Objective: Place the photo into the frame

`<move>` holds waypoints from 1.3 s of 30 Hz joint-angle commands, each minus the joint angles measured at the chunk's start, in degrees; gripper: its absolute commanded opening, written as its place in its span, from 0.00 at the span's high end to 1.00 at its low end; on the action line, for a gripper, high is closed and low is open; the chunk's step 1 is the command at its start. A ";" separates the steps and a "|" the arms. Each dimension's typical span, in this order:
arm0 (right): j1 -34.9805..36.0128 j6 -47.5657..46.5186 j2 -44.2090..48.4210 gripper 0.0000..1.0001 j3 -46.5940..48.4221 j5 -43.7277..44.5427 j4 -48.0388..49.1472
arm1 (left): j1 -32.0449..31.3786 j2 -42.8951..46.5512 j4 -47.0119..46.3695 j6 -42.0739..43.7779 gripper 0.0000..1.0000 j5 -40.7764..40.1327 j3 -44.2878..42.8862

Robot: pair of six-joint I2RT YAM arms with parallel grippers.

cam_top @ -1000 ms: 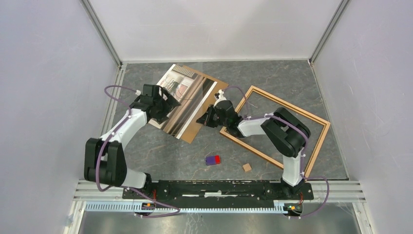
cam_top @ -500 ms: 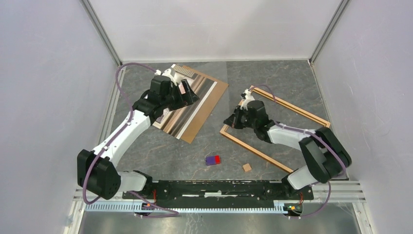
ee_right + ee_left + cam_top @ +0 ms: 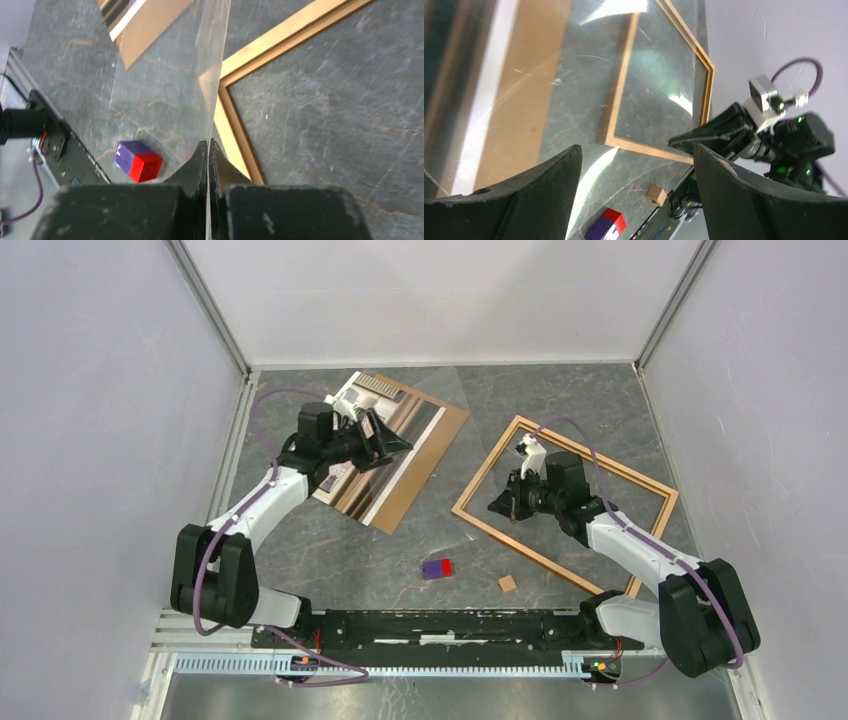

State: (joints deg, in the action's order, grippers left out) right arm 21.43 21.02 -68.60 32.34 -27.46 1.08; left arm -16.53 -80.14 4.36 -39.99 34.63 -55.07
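Spread wide and empty, my left pincer [image 3: 390, 443] hangs over the large glossy window photo [image 3: 356, 492] (long axis near-to-far, leaning right), the thin orange-brown wooden frame [image 3: 487, 462] lying rightward beneath my right pincer [image 3: 207, 142], pinched on a clear transparent sheet [image 3: 170, 90].

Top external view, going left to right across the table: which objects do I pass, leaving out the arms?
photo → purple-and-red block → frame
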 commanded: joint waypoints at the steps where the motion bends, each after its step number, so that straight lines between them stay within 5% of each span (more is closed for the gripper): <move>1: -1.00 -2.62 2.31 1.00 -2.60 -8.05 0.79 | 4.96 1.71 -11.00 -11.61 0.12 1.97 7.14; 11: -5.97 -4.36 0.55 1.00 -3.85 -13.87 1.10 | 7.13 12.00 -9.88 -15.39 0.10 -3.46 24.77; 18: -8.24 2.80 -1.46 1.00 -5.44 -18.92 8.11 | 7.65 12.13 -5.04 -15.65 0.01 -6.33 26.89; 26: -9.00 18.64 -4.15 1.00 -4.90 -21.12 18.99 | 9.01 7.98 -2.71 -20.29 0.01 -7.22 28.26; 31: -9.06 20.71 -4.24 1.00 -4.21 -22.48 19.77 | 10.36 9.56 -3.14 -21.97 0.00 -9.85 30.91; 39: -9.19 26.20 -4.13 1.00 -4.94 -25.43 23.84 | 10.47 4.03 -7.03 -20.74 0.00 -2.37 30.10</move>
State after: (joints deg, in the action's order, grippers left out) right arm 12.58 43.53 -73.10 26.63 -50.46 18.85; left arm -6.33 -74.15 0.08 -59.07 28.58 -24.53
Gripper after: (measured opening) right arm 0.006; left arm 0.994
